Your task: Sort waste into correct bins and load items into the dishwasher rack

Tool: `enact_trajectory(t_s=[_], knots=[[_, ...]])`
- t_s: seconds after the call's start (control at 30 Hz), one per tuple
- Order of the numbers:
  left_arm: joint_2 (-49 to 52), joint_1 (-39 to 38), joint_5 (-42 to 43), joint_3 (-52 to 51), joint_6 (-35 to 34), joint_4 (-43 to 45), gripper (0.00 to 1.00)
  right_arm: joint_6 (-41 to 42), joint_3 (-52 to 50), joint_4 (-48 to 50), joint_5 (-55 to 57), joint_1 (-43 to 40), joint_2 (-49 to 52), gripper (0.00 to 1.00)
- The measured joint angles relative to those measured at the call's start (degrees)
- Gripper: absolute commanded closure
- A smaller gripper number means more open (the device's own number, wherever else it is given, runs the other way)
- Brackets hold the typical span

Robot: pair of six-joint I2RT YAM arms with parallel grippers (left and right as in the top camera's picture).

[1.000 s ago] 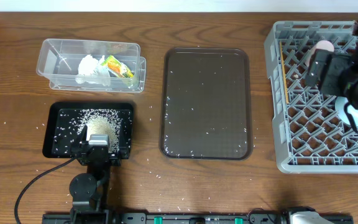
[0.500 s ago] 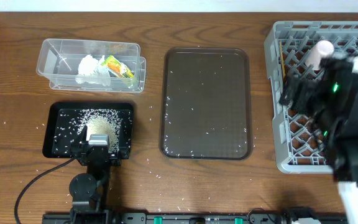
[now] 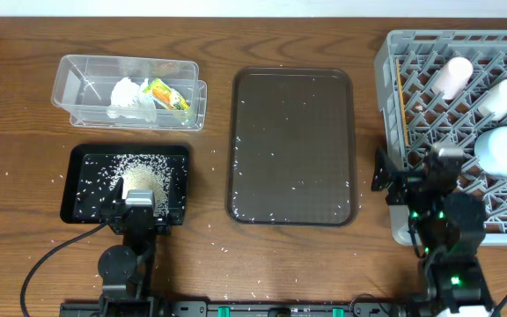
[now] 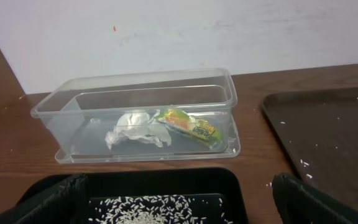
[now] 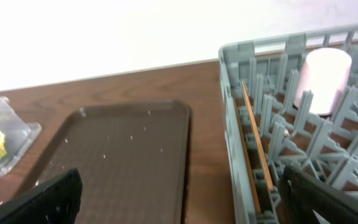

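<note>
Wooden tabletop (image 3: 16, 132). We judge sorting done: napkin (image 4: 132, 127) + wrapper (image 4: 188, 124) in clear tub (image 3: 77, 106), rice (image 3: 139, 176) in black tray (image 3: 73, 207), kept apart by type. Pink cup (image 3: 454, 77), white cup (image 3: 503, 95), bowl (image 3: 504, 150), chopsticks (image 5: 253, 149) in rack (image 3: 394, 53) betw. pegs. Left gripper (image 3: 137, 201), right gripper (image 3: 422, 172): fingers wide open, empty, at near edge.

No legible text anywhere. The yellow-green wrapper (image 4: 188, 126) ahead of the left claw (image 4: 180, 208) perhaps bears print, too blurred to read.
</note>
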Motion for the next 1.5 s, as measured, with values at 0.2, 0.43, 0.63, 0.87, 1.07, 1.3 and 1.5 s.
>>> enact_trajectory(t_s=[0.2, 0.43, 0.63, 0.87, 1.07, 1.3, 1.5], knots=[[0.0, 0.0, 0.0, 0.0, 0.0, 0.0, 0.04, 0.0, -7.1, 4.0, -0.4, 0.0, -7.5, 0.01], [0.0, 0.0, 0.0, 0.0, 0.0, 0.0, 0.04, 0.0, -12.2, 5.4, -0.4, 0.0, -15.2, 0.01], [0.0, 0.0, 0.0, 0.0, 0.0, 0.0, 0.04, 0.0, -17.1, 10.4, -0.4, 0.0, -18.8, 0.01], [0.0, 0.0, 0.0, 0.0, 0.0, 0.0, 0.04, -2.2, -19.5, 9.7, -1.4, 0.0, -23.1, 0.01], [0.0, 0.0, 0.0, 0.0, 0.0, 0.0, 0.04, -6.4, -19.5, 2.6, -1.9, 0.0, -27.9, 0.01], [0.0, 0.0, 0.0, 0.0, 0.0, 0.0, 0.04, -9.0, -19.5, -3.7, -1.9, 0.0, -33.6, 0.01], [0.0, 0.0, 0.0, 0.0, 0.0, 0.0, 0.04, -10.3, -19.5, -3.8, -1.7, 0.0, -33.7, 0.01]])
